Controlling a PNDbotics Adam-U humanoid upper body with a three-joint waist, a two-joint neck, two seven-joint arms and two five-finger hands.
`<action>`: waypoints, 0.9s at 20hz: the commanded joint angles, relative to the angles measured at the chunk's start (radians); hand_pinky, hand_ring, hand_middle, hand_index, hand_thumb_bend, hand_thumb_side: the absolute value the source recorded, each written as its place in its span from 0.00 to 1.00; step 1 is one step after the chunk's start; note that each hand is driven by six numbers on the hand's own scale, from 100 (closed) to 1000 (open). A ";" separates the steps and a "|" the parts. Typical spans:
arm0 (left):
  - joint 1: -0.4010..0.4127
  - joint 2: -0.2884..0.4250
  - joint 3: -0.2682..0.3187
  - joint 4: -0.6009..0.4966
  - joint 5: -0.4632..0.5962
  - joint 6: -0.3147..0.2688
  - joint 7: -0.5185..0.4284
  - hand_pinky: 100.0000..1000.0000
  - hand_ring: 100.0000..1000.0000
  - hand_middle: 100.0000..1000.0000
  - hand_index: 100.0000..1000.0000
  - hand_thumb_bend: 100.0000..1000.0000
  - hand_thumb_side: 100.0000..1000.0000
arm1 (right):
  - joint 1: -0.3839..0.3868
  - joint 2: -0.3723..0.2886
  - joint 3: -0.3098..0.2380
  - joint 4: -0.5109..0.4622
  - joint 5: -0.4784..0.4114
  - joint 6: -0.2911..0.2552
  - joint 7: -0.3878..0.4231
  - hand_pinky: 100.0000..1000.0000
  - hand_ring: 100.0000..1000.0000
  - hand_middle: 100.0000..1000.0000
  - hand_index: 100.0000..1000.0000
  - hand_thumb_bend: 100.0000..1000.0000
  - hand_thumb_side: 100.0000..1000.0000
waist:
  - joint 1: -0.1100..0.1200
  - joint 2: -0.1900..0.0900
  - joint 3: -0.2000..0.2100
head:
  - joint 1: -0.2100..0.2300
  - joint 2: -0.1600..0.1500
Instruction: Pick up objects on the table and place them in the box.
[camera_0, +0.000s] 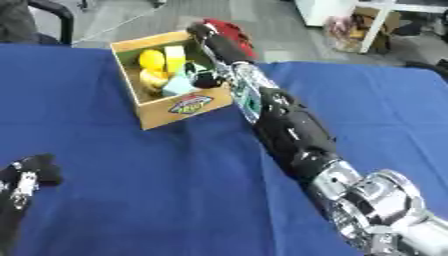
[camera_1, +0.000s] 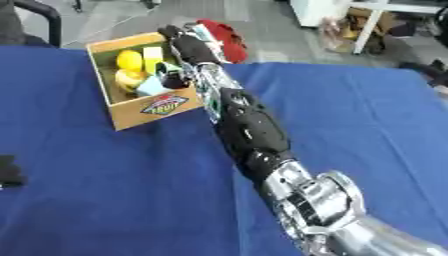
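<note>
The left hand hovers low by the near left edge of the blue table, black fingers pointing up and relaxed, holding nothing.

Further right, toward the far edge of the table and left of its middle, stands the wooden box, set askew, with a coloured label on its near wall. Inside lie a yellow round object against the far left side, a second yellow rounded object just in front of it, a pale yellow block standing beside them, and a light blue piece near the front wall.

The right arm stretches from the lower right corner diagonally across the table to the box. The right hand hangs over the box's right wall, with dark fingers dipping into the box beside the light blue piece. Whether those fingers are spread or pinching anything cannot be told.

Beyond the far edge, behind the hand, lies something red on the floor.
</note>
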 joint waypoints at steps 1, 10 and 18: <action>-0.002 0.010 0.017 -0.013 0.000 -0.003 0.014 0.60 0.51 0.50 0.70 0.00 0.73 | 0.023 -0.081 0.050 -0.142 -0.163 -0.068 0.011 0.76 0.78 0.91 1.00 0.00 0.28 | 0.017 -0.030 -0.019 | 0.018 0.009; -0.005 0.030 0.072 -0.029 -0.013 -0.008 0.070 0.60 0.52 0.51 0.70 0.00 0.70 | 0.379 -0.218 0.083 -0.654 -0.720 -0.106 0.110 0.68 0.72 0.82 1.00 0.00 0.41 | 0.013 -0.042 -0.099 | 0.082 0.039; 0.015 0.031 0.093 -0.029 -0.014 -0.013 0.103 0.60 0.52 0.51 0.70 0.00 0.70 | 0.677 -0.134 0.013 -0.858 -0.908 -0.118 0.172 0.63 0.61 0.70 0.95 0.00 0.41 | 0.014 -0.049 -0.151 | 0.159 0.066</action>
